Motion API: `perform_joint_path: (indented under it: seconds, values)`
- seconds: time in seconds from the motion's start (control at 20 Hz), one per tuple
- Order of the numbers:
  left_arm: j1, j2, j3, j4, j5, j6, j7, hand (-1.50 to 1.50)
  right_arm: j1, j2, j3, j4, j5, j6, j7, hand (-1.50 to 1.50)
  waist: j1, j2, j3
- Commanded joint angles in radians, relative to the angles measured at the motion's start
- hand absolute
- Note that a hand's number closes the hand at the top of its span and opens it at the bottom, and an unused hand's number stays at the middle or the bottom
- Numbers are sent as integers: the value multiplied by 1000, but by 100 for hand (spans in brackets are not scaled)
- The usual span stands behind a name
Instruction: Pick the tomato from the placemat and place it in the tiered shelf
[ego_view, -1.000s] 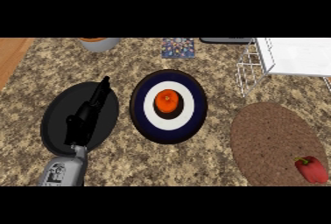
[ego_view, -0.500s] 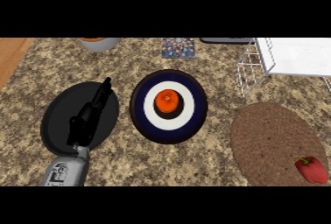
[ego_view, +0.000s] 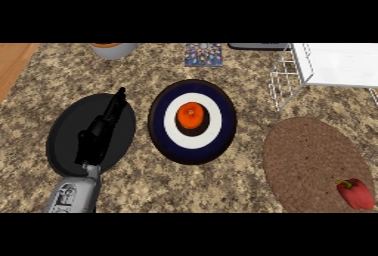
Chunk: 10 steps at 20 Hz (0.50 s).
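Fingers (ego_view: 117, 102) of the left hand (ego_view: 100, 131) lie straight and together, holding nothing, stretched over a black round plate (ego_view: 66, 135); one grey forearm (ego_view: 74, 194) enters from the lower edge. Only this one hand is in view; the right hand does not show. Count of items: one black plate at the left; one navy plate (ego_view: 193, 121) at the centre with a white ring and a dark middle, bearing one orange-red tomato (ego_view: 191, 114); one brown oval placemat (ego_view: 316, 164) at the right, of a woven, ribbed texture; one red pepper (ego_view: 356, 194) lying on the mat's lower right part; one white wire shelf (ego_view: 325, 70) at the upper right, with a flat white panel on a thin wire frame; one grey bowl (ego_view: 114, 50) at the top edge, partly cut off; one small patterned square (ego_view: 203, 54) beside it; one dark flat object (ego_view: 257, 46) at the top edge, its kind unclear. Tomato sits on the navy plate, between hand and mat, apart from both, well apart from the shelf. Counter (ego_view: 148, 185) is speckled brown and tan stone; a wood strip (ego_view: 13, 62) borders it at the upper left.
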Motion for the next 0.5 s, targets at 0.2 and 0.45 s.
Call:
perform_joint_path:
  seconds: [0.2,0.45]
  values:
    - [20,-10,-2,-2,-4,11,-5,0,42,1,-33,-35,-82,-12,19,-150,-12,-5,0]
    - [45,-12,-20,-83,7,-6,38,0,24,11,-101,-1,-209,-24,-70,-150,-1,-3,1]
